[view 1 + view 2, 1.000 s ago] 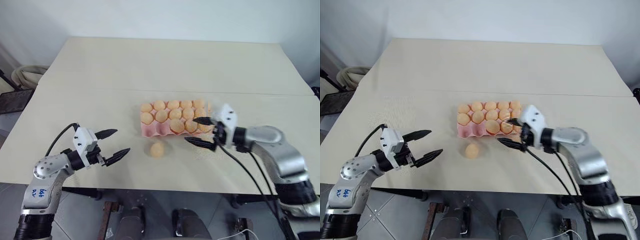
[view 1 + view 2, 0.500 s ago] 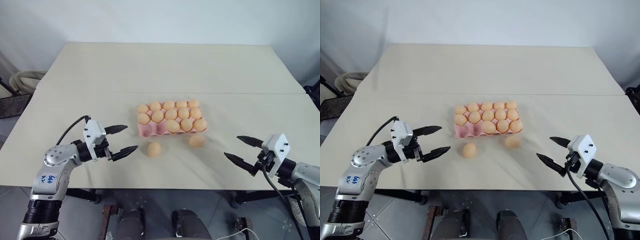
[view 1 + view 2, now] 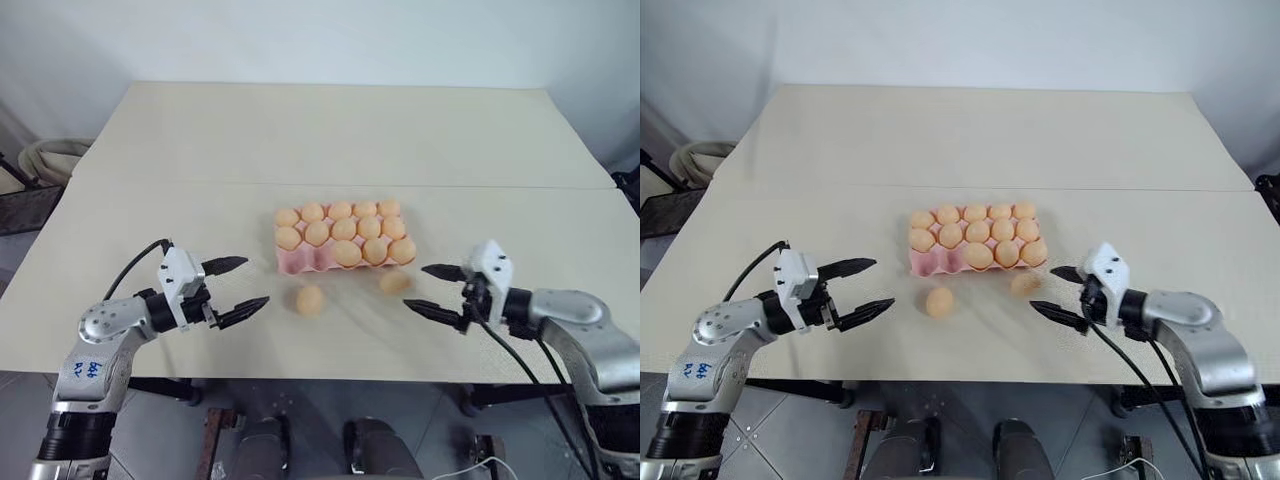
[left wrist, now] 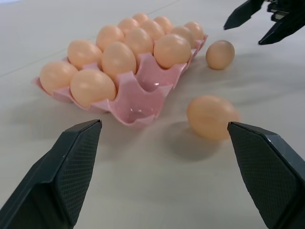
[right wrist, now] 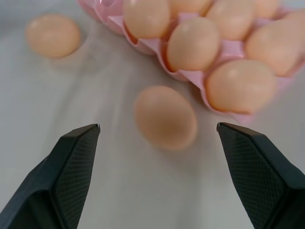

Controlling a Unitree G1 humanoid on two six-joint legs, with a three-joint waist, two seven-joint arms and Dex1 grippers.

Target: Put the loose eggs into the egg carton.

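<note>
The pink egg carton [image 3: 297, 262] lies mid-table and holds several eggs. Two cups at the left end of its near row are bare [image 4: 153, 86]. Two loose eggs rest on the table in front of it, one [image 3: 310, 300] near the bare cups and one [image 3: 394, 283] off the carton's right front corner. My left gripper [image 3: 252, 282] is open, level, left of the first egg and apart from it. My right gripper [image 3: 416, 286] is open just right of the second egg [image 5: 165, 117], which lies between and ahead of its fingers [image 5: 76, 157], untouched.
The beige table [image 3: 320, 140] stretches far behind the carton, with a seam across it. A grey rack and coiled hose [image 3: 40, 160] stand off the table's left edge. The near table edge runs just below both grippers.
The right gripper left the carton's right front corner, swung far right, then came back beside the right-hand egg, which now shows on the table. The left gripper stays put. The camera shifted.
</note>
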